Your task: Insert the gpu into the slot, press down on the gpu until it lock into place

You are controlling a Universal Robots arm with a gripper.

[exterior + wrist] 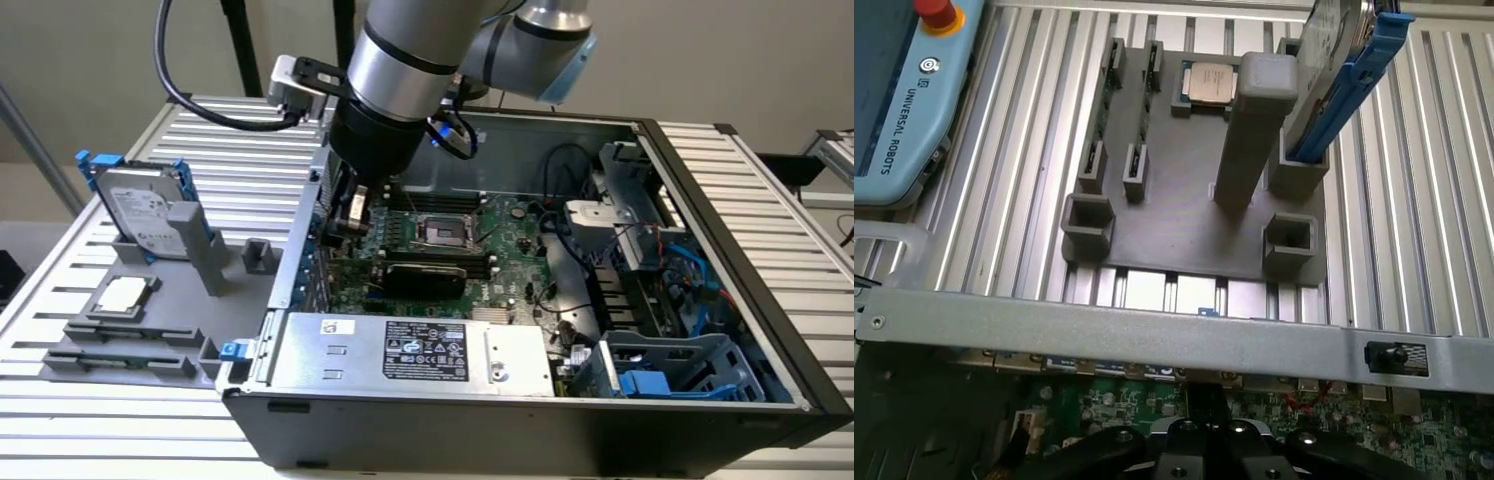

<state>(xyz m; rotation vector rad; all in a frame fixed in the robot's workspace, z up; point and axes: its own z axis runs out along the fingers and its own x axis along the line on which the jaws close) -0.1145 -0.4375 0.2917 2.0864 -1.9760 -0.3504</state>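
The gpu (424,277) is a black card standing on edge on the green motherboard, just below the square processor socket (441,232). The card hides the slot under it. My gripper (350,228) reaches down inside the case on the exterior view's left, between the case wall and the card's nearest end. Whether it touches the card cannot be told. In the wrist view my gripper (1204,392) is shut, its black fingers (1194,405) pressed together low over the board and close to the grey case wall (1154,325). Nothing shows between the fingers.
A silver power supply box (414,350) fills the case's front. Cables and a blue drive cage (667,372) crowd the exterior view's right. Outside the wall stands a grey fixture (1184,215) with a processor chip (1211,82), a hard drive in blue rails (140,210) and long card holders (1104,120). A teach pendant (899,100) lies nearby.
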